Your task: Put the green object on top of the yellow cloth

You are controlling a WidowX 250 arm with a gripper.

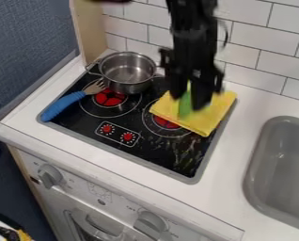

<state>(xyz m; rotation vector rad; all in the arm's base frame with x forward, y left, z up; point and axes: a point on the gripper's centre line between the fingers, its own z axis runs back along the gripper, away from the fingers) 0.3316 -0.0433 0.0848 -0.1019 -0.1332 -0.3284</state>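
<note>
Here, green object (184, 106) at tip of gripper (190, 100)

a smooth, shiny metal saucepan (127, 72); a fork (97, 88) with metal tines and a smooth plastic handle (63, 105); matt yellow cloth (205, 119); a glossy black stovetop (83, 125); smooth white wall tiles (243, 48); a smooth, matt grey sink (255, 162).
</note>
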